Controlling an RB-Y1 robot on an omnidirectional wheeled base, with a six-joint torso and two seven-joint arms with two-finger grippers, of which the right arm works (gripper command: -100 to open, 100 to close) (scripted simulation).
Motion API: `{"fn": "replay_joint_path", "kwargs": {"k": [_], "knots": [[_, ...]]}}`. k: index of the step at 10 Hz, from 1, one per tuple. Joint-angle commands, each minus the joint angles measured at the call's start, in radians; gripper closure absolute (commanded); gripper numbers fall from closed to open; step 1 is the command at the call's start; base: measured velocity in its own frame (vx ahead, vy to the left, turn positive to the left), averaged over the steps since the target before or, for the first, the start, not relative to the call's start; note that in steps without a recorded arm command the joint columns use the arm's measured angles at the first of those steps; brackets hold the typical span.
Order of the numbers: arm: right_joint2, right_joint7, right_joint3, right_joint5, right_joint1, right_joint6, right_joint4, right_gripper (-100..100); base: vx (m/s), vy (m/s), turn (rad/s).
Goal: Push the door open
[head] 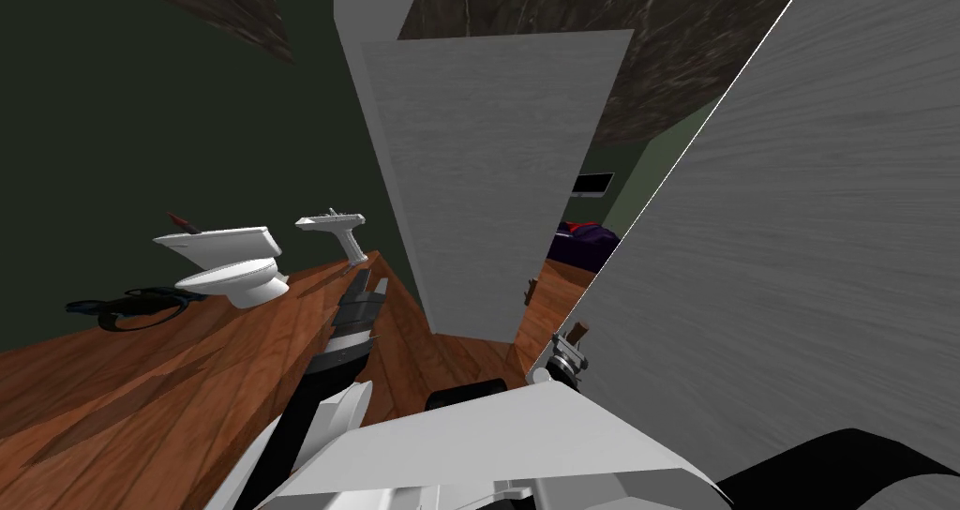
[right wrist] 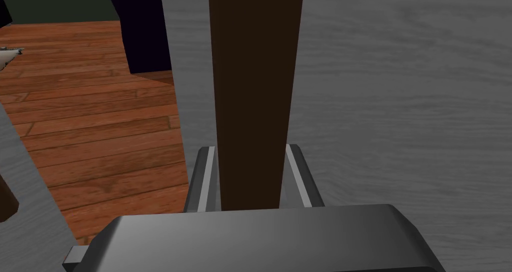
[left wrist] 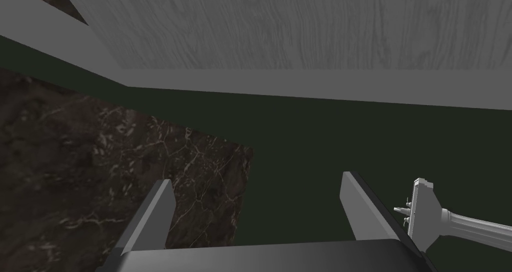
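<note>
Grip status: right gripper [right wrist: 252, 149] is clamped on the dark brown door handle [right wrist: 255, 84] — both fingers [right wrist: 207, 176] pressed flat to its sides, so the hold looks solid enough to drive the door through the handle rather than by a flat shove. The handle sits on the big grey wood-grain door [head: 797, 251], about 2 o'clock from my chest and right up close. Its free edge is already off the frame, with a wedge of wood floor [right wrist: 90, 124] visible past it, so I'd call the push partly done, not finished. Left gripper [left wrist: 256, 179] is at roughly 11 o'clock, fingers [left wrist: 362, 204] spread wide and holding nothing. It's off to the side, my guess so it doesn't foul the swing. At 12 o'clock stands a second grey panel [head: 487, 176] with its own small brown handle [head: 530, 291]; can't tell whether it's another door leaf. The opening between it and my door is narrow, so the next move likely needs a steady push along the door's arc, watching that the wrist doesn't bind. Further out at 10 o'clock are a white toilet [head: 230, 265], then a white pedestal sink [head: 333, 228] against the dark green wall [head: 141, 139]. Through the gap at 1 o'clock — purple furniture [head: 586, 242] and a black screen [head: 592, 184].
</note>
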Motion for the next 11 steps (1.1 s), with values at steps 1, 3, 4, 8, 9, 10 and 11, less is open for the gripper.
{"fn": "replay_joint_path", "kwargs": {"k": [1,3,4,8,9,10,11], "knots": [[-0.011,0.004,-0.033,-0.018,-0.005,-0.018,0.018,100,0.089,-0.085,0.016],[-0.008,0.012,-0.054,-0.033,-0.009,-0.025,0.023,100,0.098,-0.068,0.017],[-0.006,0.015,-0.063,-0.04,-0.011,-0.028,0.025,100,0.108,-0.068,-0.004],[0.002,0.032,-0.113,-0.076,-0.022,-0.045,0.038,100,0.123,-0.089,0.016],[0.004,0.037,-0.125,-0.085,-0.025,-0.05,0.041,100,0.152,-0.107,0.01],[0.007,0.041,-0.137,-0.094,-0.029,-0.054,0.044,100,0.191,-0.087,-0.009],[0.01,0.031,-0.124,-0.086,-0.03,-0.05,0.053,100,0.086,-0.043,-0.019]]}}
